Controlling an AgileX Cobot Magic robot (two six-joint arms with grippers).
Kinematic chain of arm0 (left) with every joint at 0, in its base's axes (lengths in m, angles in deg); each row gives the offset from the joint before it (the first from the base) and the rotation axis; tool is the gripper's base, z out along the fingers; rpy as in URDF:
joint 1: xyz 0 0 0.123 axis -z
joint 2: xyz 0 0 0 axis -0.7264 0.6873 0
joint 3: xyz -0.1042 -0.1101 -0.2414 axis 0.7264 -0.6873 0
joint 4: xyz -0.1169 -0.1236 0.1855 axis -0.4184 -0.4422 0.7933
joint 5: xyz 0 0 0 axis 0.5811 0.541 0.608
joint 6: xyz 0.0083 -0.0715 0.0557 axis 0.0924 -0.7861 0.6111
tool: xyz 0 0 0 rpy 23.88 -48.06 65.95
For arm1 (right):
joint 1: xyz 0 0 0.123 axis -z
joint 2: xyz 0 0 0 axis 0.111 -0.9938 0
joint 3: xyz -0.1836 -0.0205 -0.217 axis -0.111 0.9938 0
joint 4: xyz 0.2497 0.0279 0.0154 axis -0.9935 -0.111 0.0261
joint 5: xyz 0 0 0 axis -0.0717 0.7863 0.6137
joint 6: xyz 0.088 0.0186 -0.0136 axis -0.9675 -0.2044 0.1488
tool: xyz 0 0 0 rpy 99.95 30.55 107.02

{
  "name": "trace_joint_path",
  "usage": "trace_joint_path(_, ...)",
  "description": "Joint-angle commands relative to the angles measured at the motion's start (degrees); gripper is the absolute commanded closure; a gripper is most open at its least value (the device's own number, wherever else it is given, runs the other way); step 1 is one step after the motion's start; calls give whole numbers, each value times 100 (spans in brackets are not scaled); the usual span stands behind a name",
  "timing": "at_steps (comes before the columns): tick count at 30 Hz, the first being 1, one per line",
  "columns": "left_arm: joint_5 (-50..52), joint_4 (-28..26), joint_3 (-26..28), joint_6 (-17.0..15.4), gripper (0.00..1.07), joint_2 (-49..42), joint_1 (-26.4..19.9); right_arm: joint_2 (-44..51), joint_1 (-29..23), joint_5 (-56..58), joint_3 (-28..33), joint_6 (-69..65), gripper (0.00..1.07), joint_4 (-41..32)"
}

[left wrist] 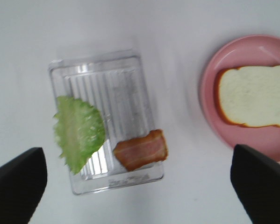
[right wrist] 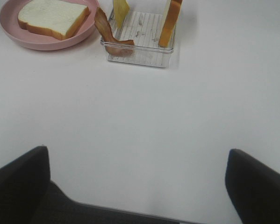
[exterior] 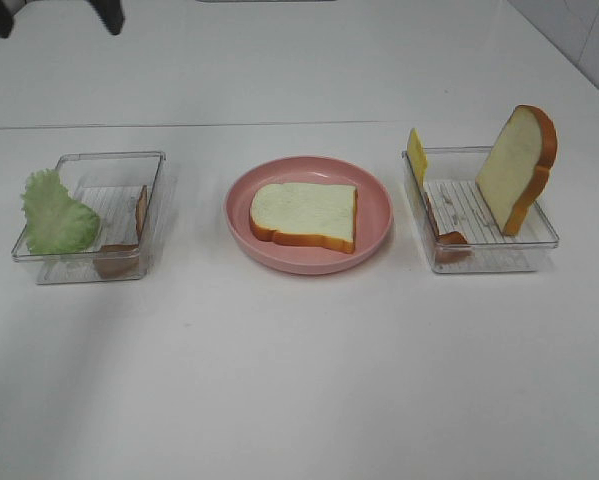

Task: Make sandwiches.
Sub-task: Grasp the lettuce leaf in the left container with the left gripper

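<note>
Bread (exterior: 304, 213) flat on plate (exterior: 377, 200) — lettuce (exterior: 57, 212) at 9 o'clock, upright slice (exterior: 517, 168) at 3 — left gripper (left wrist: 137, 156), right gripper (right wrist: 136, 151) spread wide, empty.

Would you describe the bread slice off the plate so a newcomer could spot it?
Start at the pink plate mid-table, then go to the clear tray on its right. The bread slice stands upright there, taller than the yellow cheese and bacon beside it.

Setting reads as a robotics lab bench: bare white tabletop (exterior: 299, 390), toy bread slice (exterior: 304, 212) on a pink plate (exterior: 383, 212) at frame centre, plastic food props in a left clear tray (exterior: 114, 157) and a right clear tray (exterior: 484, 262), white tiled wall (exterior: 591, 40) upper right.
</note>
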Motion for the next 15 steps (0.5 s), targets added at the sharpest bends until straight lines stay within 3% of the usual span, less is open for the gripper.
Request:
trace_joint_path(1,-573,46,-584,235,6,-350,-510,206,17,17,-29,6,9,-17)
trace_joint_path(8,-321,-52,-1031,344,6,-407,-1152,206,17,17,-29,6,9,-17)
trace_joint_path(15,453,-160,-1381,539,6,-407,-1169,206,17,17,-29,6,9,-17)
